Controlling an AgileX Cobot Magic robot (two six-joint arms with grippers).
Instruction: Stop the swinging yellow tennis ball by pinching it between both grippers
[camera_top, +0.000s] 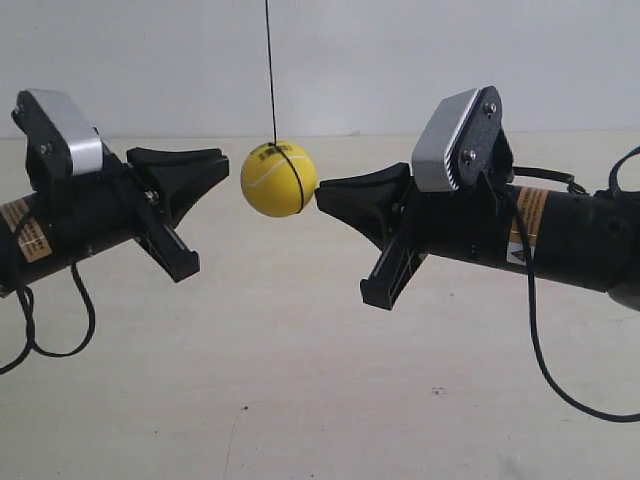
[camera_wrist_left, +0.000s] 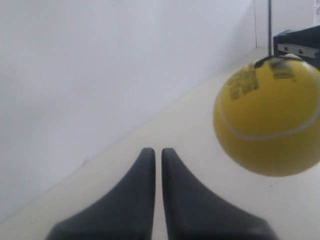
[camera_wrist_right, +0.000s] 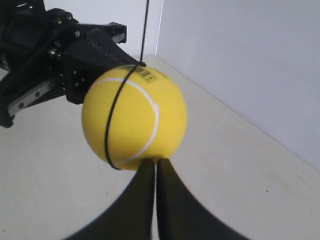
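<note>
Bright, even, diffuse light, faint shadows; the yellow tennis ball (camera_wrist_left: 267, 117) looks softly blurred.

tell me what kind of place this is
Likely a robot lab bench: pale tabletop, plain white wall, a yellow tennis ball on a string between the left gripper and right gripper.

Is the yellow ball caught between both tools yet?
Not yet. The right tool touches the yellow tennis ball; the left tool sits apart from it.

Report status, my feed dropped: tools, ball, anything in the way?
Both tools shut. Tip of right tool looks touching the yellow tennis ball; left tool just short. Ball not pinched, hanging on its string. Nothing in the way.
</note>
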